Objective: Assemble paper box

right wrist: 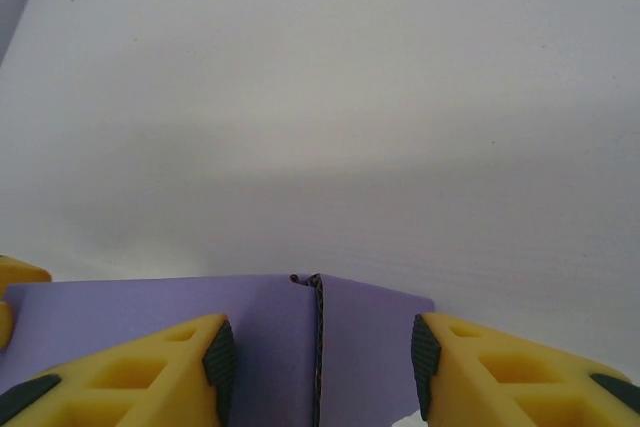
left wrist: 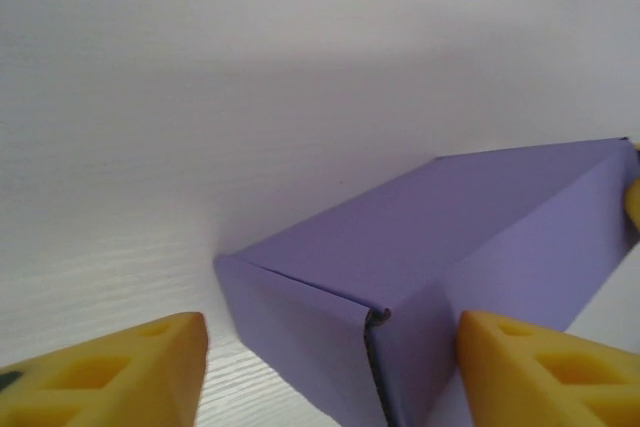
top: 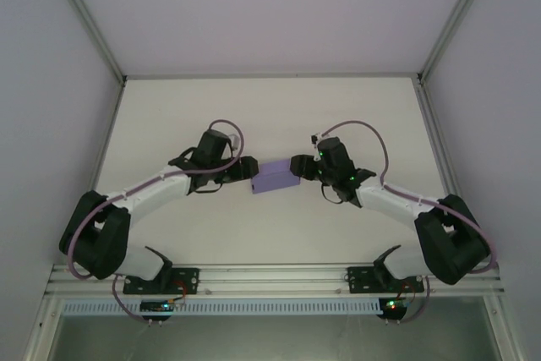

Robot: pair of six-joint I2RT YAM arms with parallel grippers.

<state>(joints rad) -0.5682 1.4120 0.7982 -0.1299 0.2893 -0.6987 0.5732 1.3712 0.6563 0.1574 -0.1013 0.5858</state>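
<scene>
Though plain pale wall panels [top: 270,6] w/ grey metal corner rails [top: 89,19] close it in on three sides, the flat off-white matte surface [top: 270,116] is the biggest thing seen from above. A grey slotted frame rail [top: 270,276] runs along its near edge. The left white-and-black jointed arm [top: 144,192] and right white-and-black jointed arm [top: 393,200] angle in from the bottom corners & meet approx mid-surface, w/ lilac cables [top: 226,128] looped over the wrists.

Between them on the surface lies the small lavender-purple thin-card paper box [top: 275,177], closed, flat, rectangular. Its long axis runs left-right, arm to arm. The right end sits a bit farther from the bases than the left, so it's slightly skewed. The card is smooth & matte w/ crisp folds.

The left gripper [top: 247,171] is at the box's left end. In the left wrist view its jaws [left wrist: 332,332] stand wide. The yellow plastic fingers [left wrist: 120,367] w/ cut-out hollows straddle the near corner of the box [left wrist: 430,237], w/ bare surface showing beside the left one.

The right gripper [top: 297,166] is at the box's right end. In the right wrist view its jaws [right wrist: 320,337] are part-way apart, dark pads [right wrist: 220,357] facing in, w/ the box top [right wrist: 260,327] between & behind them. Can't tell if the pads press the card.

Smallest is a dark seam [right wrist: 316,347] where card edges meet.
</scene>
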